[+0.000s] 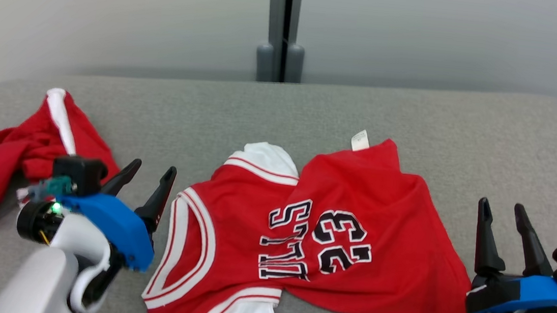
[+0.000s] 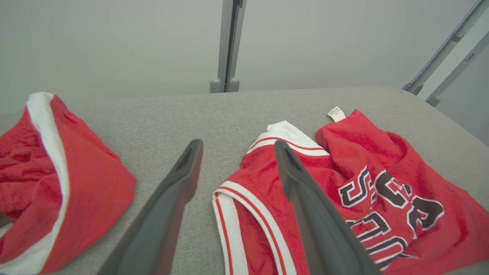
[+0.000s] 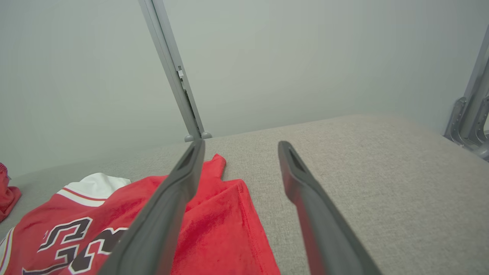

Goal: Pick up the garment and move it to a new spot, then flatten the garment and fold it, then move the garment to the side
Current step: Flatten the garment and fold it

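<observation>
Backdrop: pale grey wall (image 1: 119,8), with a grey post (image 1: 284,29) standing behind the far edge of the bench.
Surface: grey fabric-covered bench (image 1: 440,121) that ran across the whole head view.
Jersey: red jersey (image 1: 357,184) with white trim lay rumpled in the middle of the bench, between the two grippers. Dark "23" and lettering faced up, and a white tag (image 1: 360,140) stuck out at its far edge.
Second garment: red-and-white bundle (image 1: 29,148) lay at the robot's left, apart from the jersey.
Left gripper: left gripper (image 1: 155,166) sat at the near side between the two garments, just beside the jersey's striped armhole. Its fingers (image 2: 305,214) were spread wide with nothing between them.
Right gripper: right gripper (image 1: 501,203) sat near the jersey's right edge, over bare bench. Its fingers were spread wide and empty.
</observation>
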Tool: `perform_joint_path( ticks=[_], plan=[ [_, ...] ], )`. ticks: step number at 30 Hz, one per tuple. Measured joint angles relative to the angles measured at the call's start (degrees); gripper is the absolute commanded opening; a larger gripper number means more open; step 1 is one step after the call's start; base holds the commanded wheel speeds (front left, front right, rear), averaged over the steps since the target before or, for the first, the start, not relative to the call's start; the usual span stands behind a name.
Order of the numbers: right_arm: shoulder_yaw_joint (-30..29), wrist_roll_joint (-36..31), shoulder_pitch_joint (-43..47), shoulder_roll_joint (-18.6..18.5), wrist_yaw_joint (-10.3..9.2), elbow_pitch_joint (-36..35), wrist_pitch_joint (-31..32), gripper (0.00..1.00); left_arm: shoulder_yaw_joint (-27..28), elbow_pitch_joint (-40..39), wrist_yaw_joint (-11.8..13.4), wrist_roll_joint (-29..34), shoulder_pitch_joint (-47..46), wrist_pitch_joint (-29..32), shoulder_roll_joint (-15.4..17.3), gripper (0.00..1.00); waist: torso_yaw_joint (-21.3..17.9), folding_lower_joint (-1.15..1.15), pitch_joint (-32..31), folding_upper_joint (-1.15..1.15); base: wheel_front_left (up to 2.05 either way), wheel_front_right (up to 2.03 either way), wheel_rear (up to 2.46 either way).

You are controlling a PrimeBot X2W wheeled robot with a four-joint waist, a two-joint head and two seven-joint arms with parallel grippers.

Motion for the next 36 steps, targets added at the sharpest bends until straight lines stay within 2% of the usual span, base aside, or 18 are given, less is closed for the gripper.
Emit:
perform_joint_path(
  ticks=[3,6,8,11,14,19,27,28,29,30,31,36],
  plan=[
    [0.68,-0.03,-0.69,0.6,-0.01,0.01,-0.22,1.0,-2.8,-0.33,0.0,-8.27,-4.84,12.84,3.0,1.0,-1.59,0.0,1.2,0.0,0.0,0.0,0.0],
    [0.69,0.77,-1.22,1.02,-0.01,1.22,-0.43,1.0,-7.72,0.7,-0.01,-12.93,-9.22,25.3,7.61,1.0,-3.15,0.0,2.18,0.0,0.0,0.0,0.0],
    [1.44,0.69,-1.91,1.13,-0.01,1.62,-0.47,1.0,-7.57,2.35,-0.01,-17.36,-12.06,29.42,8.89,1.0,-4.61,0.0,3.25,-0.01,0.0,0.0,0.0],
    [3.22,0.87,-3.47,1.74,-0.01,2.29,-0.57,1.0,-9.83,5.13,-0.01,-20.31,-15.16,34.87,10.53,1.0,-7.11,0.02,4.7,0.01,0.0,0.0,0.0],
    [4.63,1.25,-4.42,2.09,-0.01,3.02,-0.64,1.0,-11.62,7.97,-0.01,-22.46,-16.27,37.77,12.33,1.0,-9.59,0.0,5.91,0.0,0.0,0.0,0.0],
    [7.06,2.02,-5.72,2.38,-0.01,4.49,-0.94,1.0,-15.06,12.65,-0.02,-22.17,-18.06,39.07,13.8,1.0,-12.76,0.0,7.09,0.01,0.0,0.0,0.0],
    [8.18,2.82,-6.67,2.32,-0.01,6.73,-1.49,1.0,-20.01,15.79,-0.02,-23.16,-19.36,40.94,15.56,1.0,-14.74,-0.01,7.93,0.0,0.0,0.0,0.0],
    [8.28,2.94,-6.85,2.32,-0.01,6.87,-1.52,1.0,-20.13,16.04,-0.02,-23.26,-19.52,40.39,15.62,0.64,-14.84,0.0,8.08,0.0,0.0,0.0,0.0],
    [8.44,3.2,-7.06,2.33,-0.01,7.03,-1.65,1.0,-20.37,16.26,-0.02,-23.37,-19.79,39.96,15.66,0.46,-14.92,0.0,8.28,0.0,0.0,0.0,0.0],
    [8.57,3.33,-7.23,2.33,-0.01,7.21,-1.77,1.0,-20.67,16.52,-0.02,-23.38,-20.12,39.5,15.7,0.18,-14.96,0.0,8.5,-0.01,0.0,0.0,0.0],
    [8.71,3.41,-7.44,2.33,-0.01,7.44,-1.83,1.0,-21.01,16.74,-0.02,-23.41,-20.43,39.19,15.74,0.0,-14.98,0.0,8.71,0.0,0.0,0.0,0.0],
    [9.54,3.87,-7.95,2.43,-0.01,8.55,-2.02,1.0,-22.39,17.07,-0.02,-25.51,-21.32,39.23,16.06,0.0,-14.91,0.0,9.5,0.0,0.0,0.0,0.0]
  ],
)
